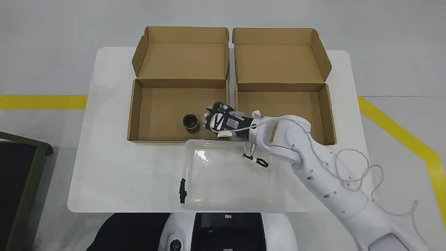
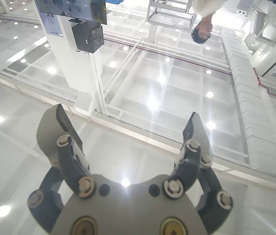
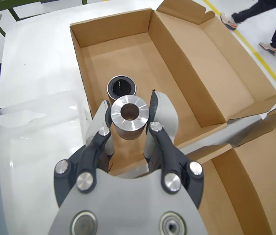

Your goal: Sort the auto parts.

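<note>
My right gripper [image 3: 130,103] is shut on a silver metal sleeve [image 3: 129,117] with a round bore, held upright between the fingers. It hangs over the near right part of the left cardboard box [image 3: 167,57]. Just beyond it a second sleeve with a dark inner lining [image 3: 121,89] stands on the box floor. From above, the right gripper [image 1: 221,120] is at the box's right end, with the dark-lined sleeve [image 1: 190,120] just to its left. My left gripper [image 2: 127,113] points up at the ceiling, open and holding nothing.
A second open cardboard box [image 1: 327,122] sits to the right of the first. A clear plastic bin [image 1: 230,174] lies on the white table [image 1: 104,146] in front of both boxes. A green rack [image 1: 21,174] stands off the table's left side.
</note>
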